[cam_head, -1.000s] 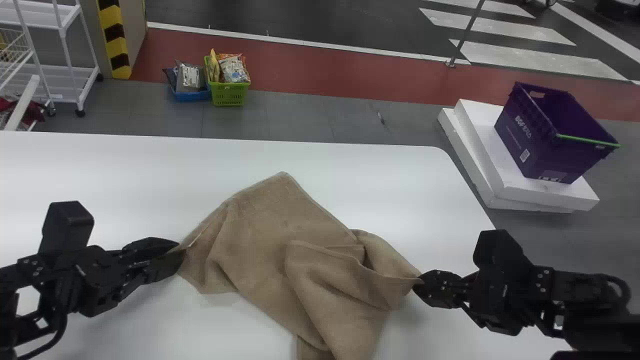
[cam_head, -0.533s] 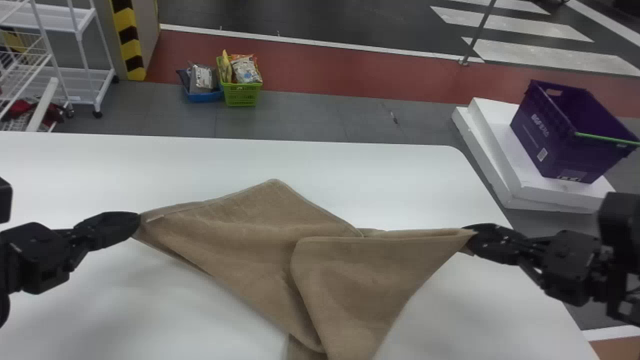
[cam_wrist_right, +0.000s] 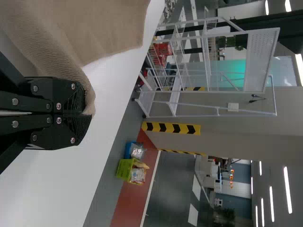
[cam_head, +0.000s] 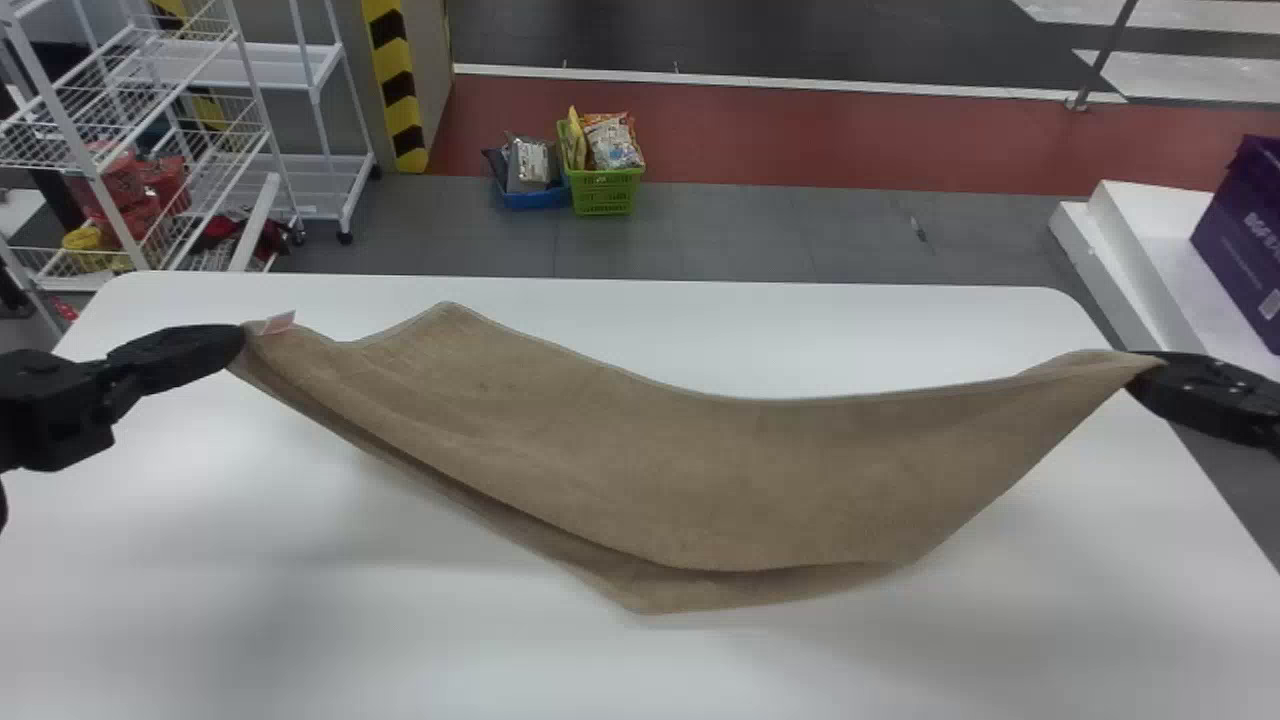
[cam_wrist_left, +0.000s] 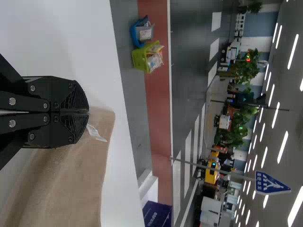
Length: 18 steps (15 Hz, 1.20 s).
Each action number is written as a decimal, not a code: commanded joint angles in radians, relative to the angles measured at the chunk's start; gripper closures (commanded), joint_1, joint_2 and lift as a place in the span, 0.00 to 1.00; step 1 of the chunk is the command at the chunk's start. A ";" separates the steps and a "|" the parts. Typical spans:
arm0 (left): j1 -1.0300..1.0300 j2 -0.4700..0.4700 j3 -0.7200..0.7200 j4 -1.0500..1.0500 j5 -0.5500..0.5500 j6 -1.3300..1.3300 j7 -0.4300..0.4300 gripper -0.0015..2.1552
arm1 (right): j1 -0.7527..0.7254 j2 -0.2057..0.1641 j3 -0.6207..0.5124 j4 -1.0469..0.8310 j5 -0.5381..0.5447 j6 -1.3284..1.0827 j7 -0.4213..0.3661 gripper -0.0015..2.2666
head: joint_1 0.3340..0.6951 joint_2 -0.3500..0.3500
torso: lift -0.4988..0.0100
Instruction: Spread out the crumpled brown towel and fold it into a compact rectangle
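We see a white label [cam_head: 278,323] on the brown towel [cam_head: 700,460] at its left corner, clenched in our left gripper [cam_head: 238,345]. Our right gripper [cam_head: 1142,372] pinches its right corner. The towel sags between them over the white table [cam_head: 500,660]. Beyond the table are a green basket [cam_head: 605,195], a blue basket [cam_head: 538,199] and a printed purple crate [cam_head: 1238,245].

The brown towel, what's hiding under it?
A lower layer of the brown towel peeks out along its near edge, with the white table around it. Anything farther under is covered, so I can't tell.
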 commanded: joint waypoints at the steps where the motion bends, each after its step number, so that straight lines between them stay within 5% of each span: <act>1: -0.007 0.028 0.011 0.010 -0.001 0.008 0.000 0.91 | -0.024 -0.003 -0.016 -0.003 -0.007 0.066 -0.004 0.58 | 1.00 0.45 | 0.73; 11: -0.002 0.088 0.011 0.175 0.002 -0.056 0.052 0.91 | 0.231 -0.005 -0.095 -0.022 0.131 -0.167 0.012 0.58 | 1.00 0.47 | 0.73; 18: 0.050 0.089 0.008 0.212 0.019 -0.161 0.057 0.91 | 0.294 0.001 -0.002 0.001 0.247 -0.330 0.012 0.58 | 1.00 0.47 | 0.73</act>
